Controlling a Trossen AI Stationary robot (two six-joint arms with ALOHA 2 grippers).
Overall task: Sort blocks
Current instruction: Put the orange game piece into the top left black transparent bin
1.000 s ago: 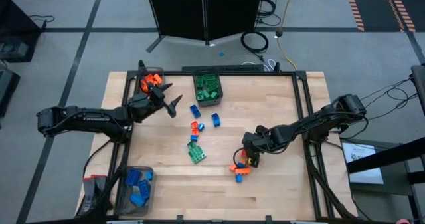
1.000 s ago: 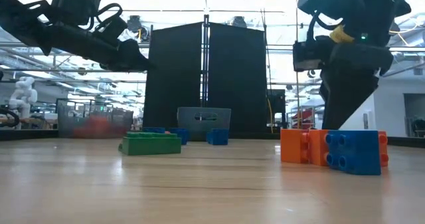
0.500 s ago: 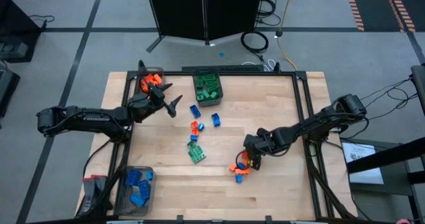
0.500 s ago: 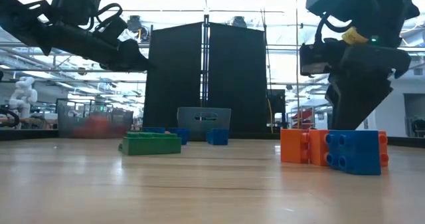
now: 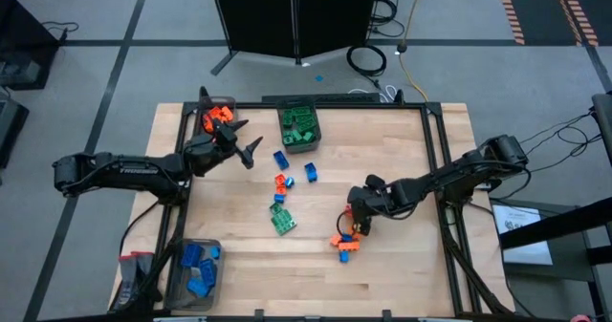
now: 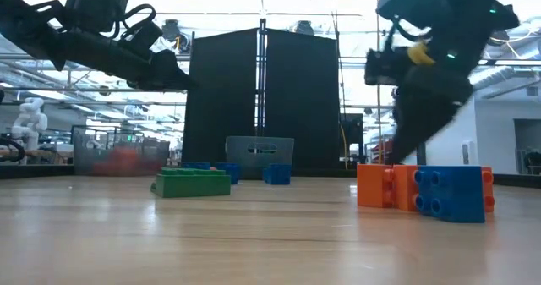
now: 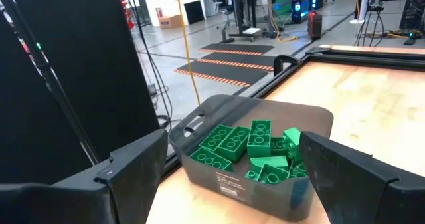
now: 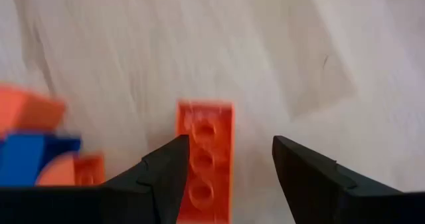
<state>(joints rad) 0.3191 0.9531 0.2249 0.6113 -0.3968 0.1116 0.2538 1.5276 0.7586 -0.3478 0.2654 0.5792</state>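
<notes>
Meanwhile the right pincer point(image 5: 355, 228), prongs apart, has tilted over an orange block point(image 8: 204, 159); left pincer point(image 5: 251, 148) unchanged, spread wide.

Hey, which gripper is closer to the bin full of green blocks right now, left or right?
Left. The left gripper hovers open just beside the green bin, facing it. The right gripper is open too, far across the table, low over an orange block.

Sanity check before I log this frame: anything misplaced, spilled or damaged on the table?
Nothing stands out. Green bricks sit in their bin, orange and blue ones each fill their own bins, the rest lie loose mid-table. The right tool is open over an orange brick; the left tool waits open.
</notes>
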